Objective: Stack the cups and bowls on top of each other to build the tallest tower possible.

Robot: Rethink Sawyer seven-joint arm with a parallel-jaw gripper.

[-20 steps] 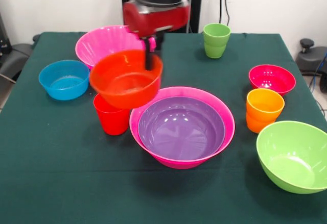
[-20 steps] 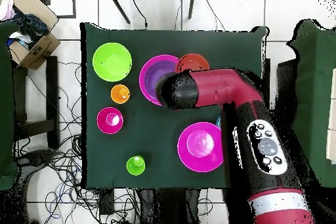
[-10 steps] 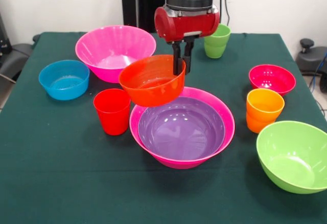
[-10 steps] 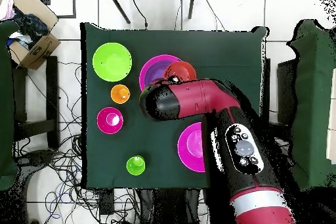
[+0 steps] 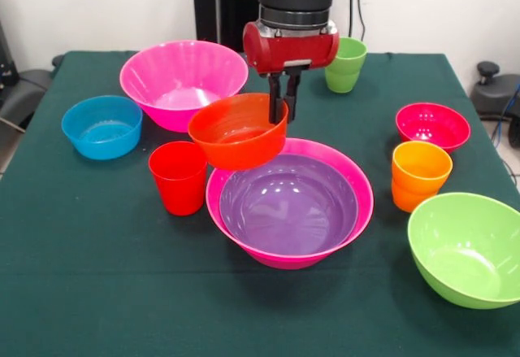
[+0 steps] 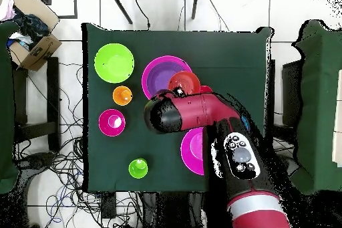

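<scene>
A: Two bowls are nested so far: the purple bowl [image 5: 288, 204] sits inside a large pink bowl [image 5: 361, 202] at the middle of the worktop [image 5: 97, 292]. That pair is the tower's start.

B: And the tool [image 5: 281, 105]?

A: It is clenched on the rim of the orange-red bowl [image 5: 231, 133], one finger inside the wall and one outside, as far as the front view lets me judge. The bowl hangs tilted in the air at about 10 o'clock over the pink bowl's rim, not yet centred above the purple one.

B: How will that bowl handle?

A: Glossy thin plastic, so probably light, fairly stiff and slippery. A rim pinch lets it swing and tip, as the tilt shows. Taking hold at the rim is sound, since it leaves the underside free to drop into the purple bowl.

B: What else waits?

A: From the front, the red cup [image 5: 179, 176] stands just beside the stack at 9 o'clock, the blue bowl [image 5: 101, 127] further out that way, the second pink bowl [image 5: 183, 80] at 11 o'clock. The orange cup [image 5: 418, 176], crimson bowl [image 5: 432, 126] and green bowl [image 5: 471, 249] lie around 3 to 4 o'clock, the green cup [image 5: 344, 64] at 1 o'clock.
</scene>
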